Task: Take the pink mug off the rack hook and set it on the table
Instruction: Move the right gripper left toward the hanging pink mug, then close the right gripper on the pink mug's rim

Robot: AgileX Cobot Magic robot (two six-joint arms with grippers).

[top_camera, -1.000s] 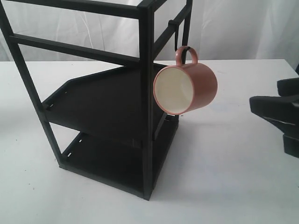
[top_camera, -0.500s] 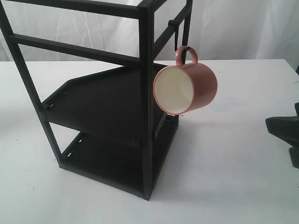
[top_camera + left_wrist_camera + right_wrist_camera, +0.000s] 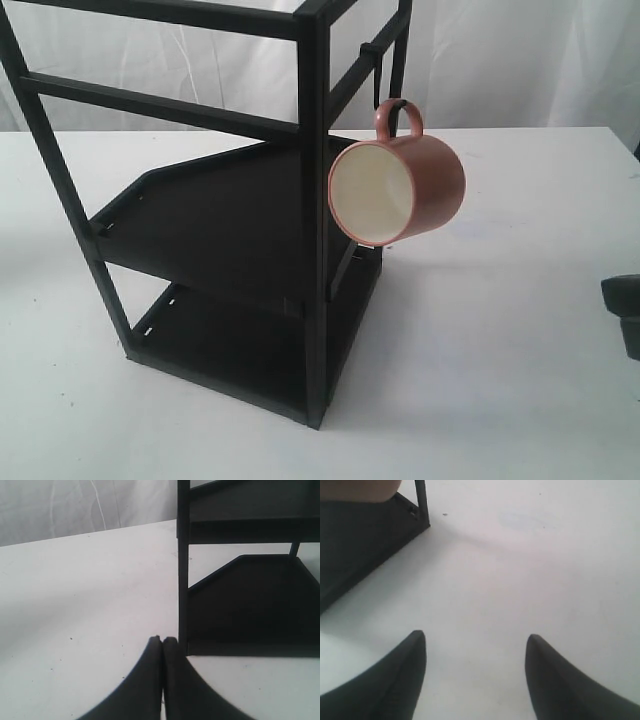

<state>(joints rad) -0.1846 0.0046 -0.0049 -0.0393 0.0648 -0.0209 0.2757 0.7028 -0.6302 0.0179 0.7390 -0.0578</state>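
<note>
My left tool (image 3: 161, 641) is clenched, its two fingertips pressed together with nothing between them. It sits well above the white tabletop (image 3: 75, 605), just beside a black corner post of the rack (image 3: 183, 580). My right tool (image 3: 476, 642) is released: its dark fingers (image 3: 410, 670) stand wide apart over bare tabletop and hold nothing, with the rack's foot farther ahead. In the exterior view only a dark piece of that right tool shows, at the edge near 4 o'clock, well apart from the rack. The rack stands on the tabletop from the centre out toward 9 o'clock, with two flat black shelves in its frame. The pink mug (image 3: 410, 190) is off the tabletop, at about 1 o'clock from the centre. It hangs by its loop handle from the rack hook (image 3: 378, 88) on the upper side bar. It hangs on its side, cream inside turned toward the camera. Its rim is either touching the front corner post or just in front of it; I cannot tell which.
</note>
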